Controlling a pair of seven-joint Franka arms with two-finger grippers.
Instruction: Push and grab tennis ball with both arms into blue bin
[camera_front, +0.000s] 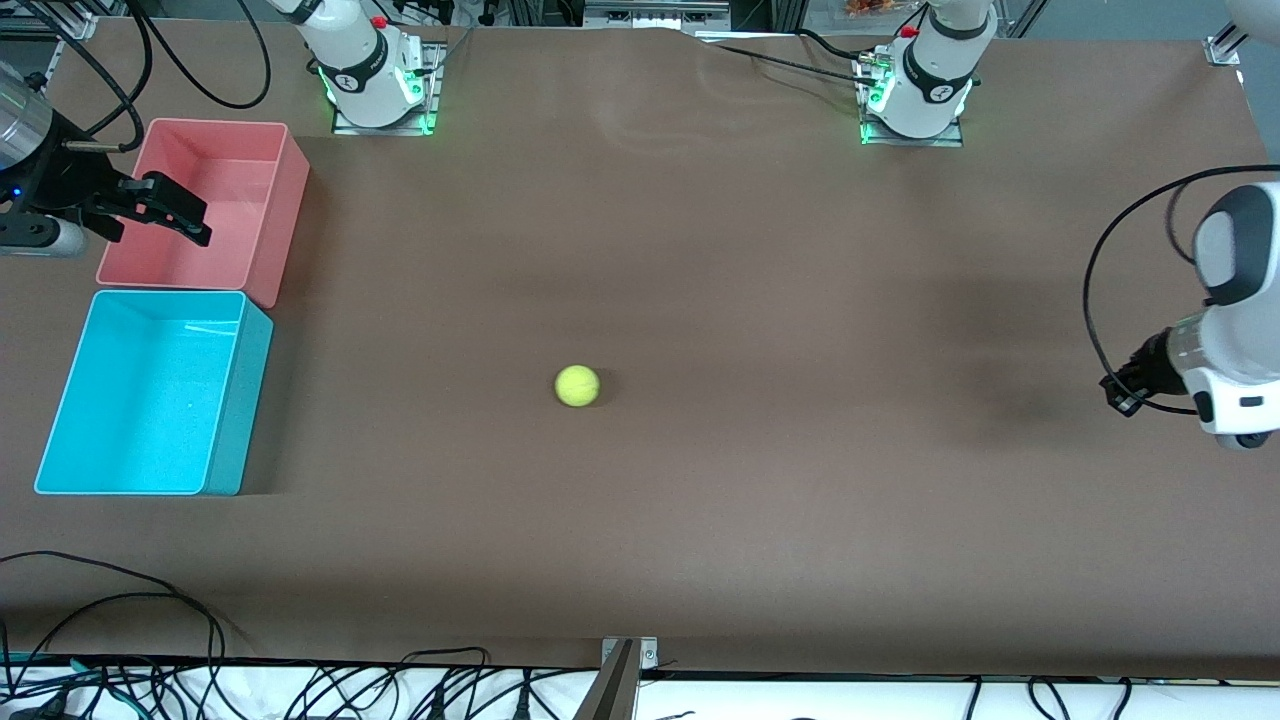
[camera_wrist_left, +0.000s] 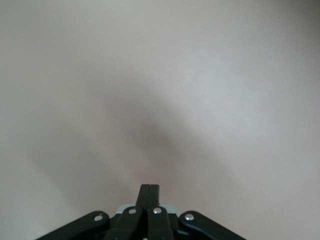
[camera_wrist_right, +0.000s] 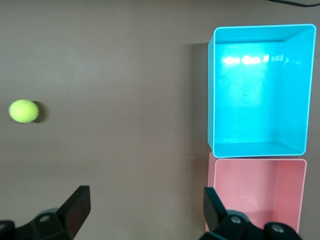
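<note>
Two grippers: left gripper (camera_wrist_left: 149, 192) clenched on nothing, right gripper (camera_front: 165, 205) spread wide over the pink bin (camera_front: 285, 170).
Ball: tennis ball (camera_front: 577, 385) mid-table — your blue bin (camera_front: 235, 400) lies at its nine o'clock in the front view, the left gripper well off at three o'clock.

A brown mat covers the table (camera_front: 760, 250), with black cables (camera_front: 330, 690) tangled along its near edge.

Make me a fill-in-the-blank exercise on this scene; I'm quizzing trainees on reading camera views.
1. The tennis ball lies on the bare table, not in the ____ bin that it is meant for.
2. The right gripper hangs over the ____ bin, its fingers open.
3. The left gripper, over the table at the left arm's end, has its fingers ____.
4. The blue bin stands ____ to the front camera than the pink bin.

Missing words: blue; pink; shut; nearer
</note>
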